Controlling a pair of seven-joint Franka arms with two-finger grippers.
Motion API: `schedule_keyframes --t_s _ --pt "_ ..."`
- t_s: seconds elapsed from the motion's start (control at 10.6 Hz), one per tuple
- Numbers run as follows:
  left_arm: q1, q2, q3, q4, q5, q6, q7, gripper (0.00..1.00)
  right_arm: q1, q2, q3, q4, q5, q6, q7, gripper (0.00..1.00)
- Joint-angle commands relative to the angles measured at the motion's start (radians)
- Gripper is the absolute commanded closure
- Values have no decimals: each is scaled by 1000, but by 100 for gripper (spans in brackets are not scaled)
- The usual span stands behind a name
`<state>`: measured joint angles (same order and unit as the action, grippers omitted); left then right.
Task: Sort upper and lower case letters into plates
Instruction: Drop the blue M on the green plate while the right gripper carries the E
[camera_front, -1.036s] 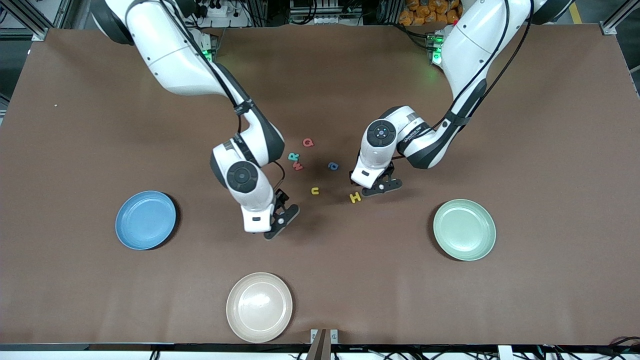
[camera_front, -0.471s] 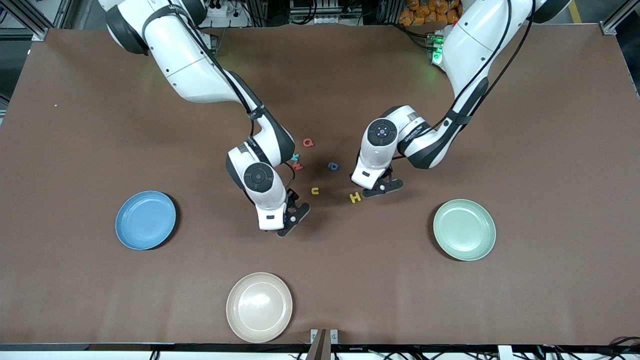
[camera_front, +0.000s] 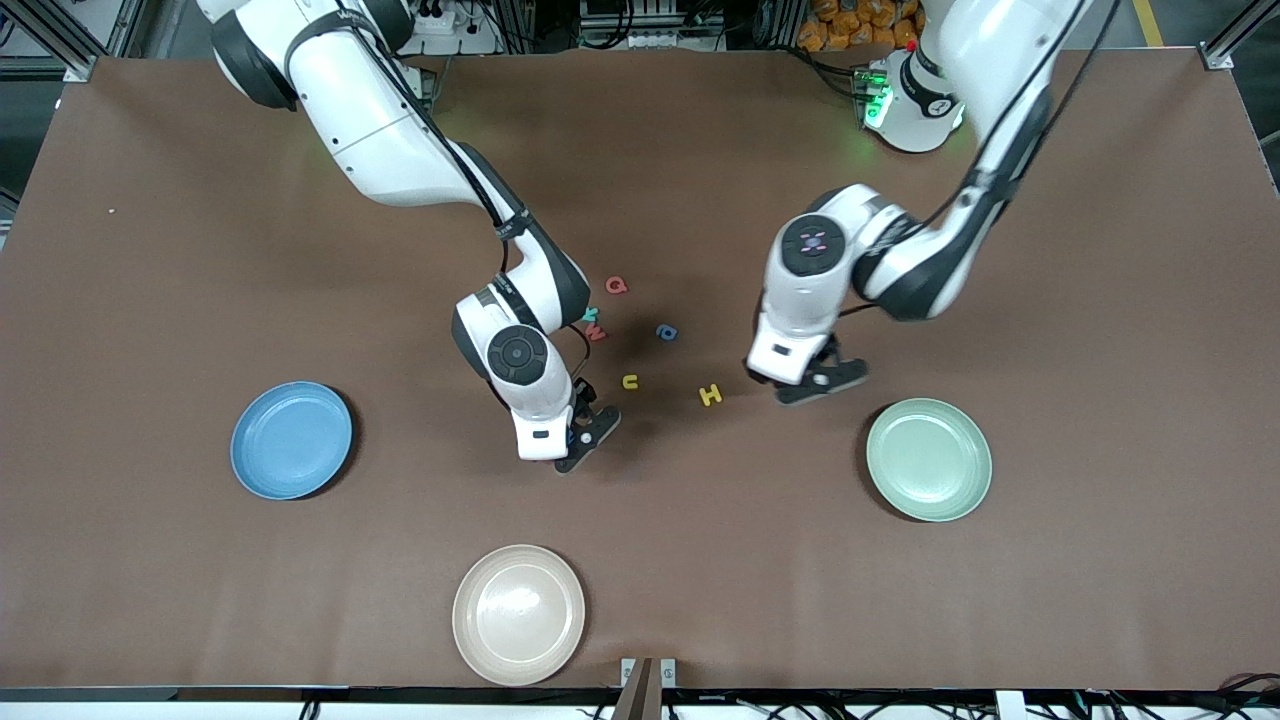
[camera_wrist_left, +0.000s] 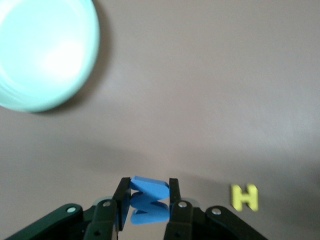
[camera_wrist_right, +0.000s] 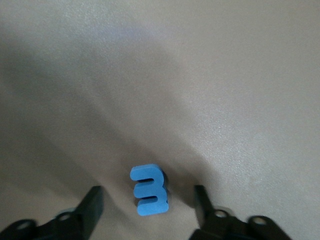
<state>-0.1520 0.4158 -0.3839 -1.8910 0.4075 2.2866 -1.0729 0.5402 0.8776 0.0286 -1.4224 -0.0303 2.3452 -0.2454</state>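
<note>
My left gripper (camera_front: 812, 384) is shut on a blue zigzag letter (camera_wrist_left: 149, 200) and holds it over the table between the yellow H (camera_front: 710, 394) and the pale green plate (camera_front: 929, 459). That plate also shows in the left wrist view (camera_wrist_left: 40, 50), as does the H (camera_wrist_left: 244, 196). My right gripper (camera_front: 585, 437) is open and low over the table, its jaws either side of a blue letter (camera_wrist_right: 149, 196) that lies flat. The blue plate (camera_front: 291, 440) stands toward the right arm's end. Both plates hold nothing.
Loose letters lie mid-table: a red Q (camera_front: 617, 285), a teal letter (camera_front: 590, 316) partly hidden by the right arm, a red W (camera_front: 597, 333), a blue letter (camera_front: 667, 332) and a yellow u (camera_front: 630, 381). A beige plate (camera_front: 518, 614) sits near the front edge.
My left gripper has moved from beside the yellow H toward the green plate, carrying the blue letter. My right gripper shifted toward the letters a second ago and has since stayed still.
</note>
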Motion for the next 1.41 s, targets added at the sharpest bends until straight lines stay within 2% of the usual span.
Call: schedule_keyframes --t_s 0.0,0.09,0.47,0.66,0.85,0.94,1.13,1.32 --pt "102 -28 -7 -4 10 -7 140 100 3 26 -1 26 6 35 11 91" --pt "133 -28 -7 10 -7 -7 193 100 1 24 -3 25 6 39 9 100" --pt "236 -16 -6 44 -24 -7 381 100 -16 9 -3 28 6 39 8 100" --pt "269 1 -4 59 -23 -7 441 100 -35 -34 -4 16 4 20 3 100" --pt "285 38 -3 90 -18 -7 447 100 -58 -93 -4 4 4 -71 11 100" --pt "290 53 0 101 -13 -7 461 100 -81 -144 -7 -28 4 -117 9 100" --pt "307 81 2 116 -10 -3 488 100 -155 -279 -9 -189 1 -107 3 100" --pt "307 112 3 130 -6 1 488 100 -221 -365 -10 -266 -5 -113 8 100"
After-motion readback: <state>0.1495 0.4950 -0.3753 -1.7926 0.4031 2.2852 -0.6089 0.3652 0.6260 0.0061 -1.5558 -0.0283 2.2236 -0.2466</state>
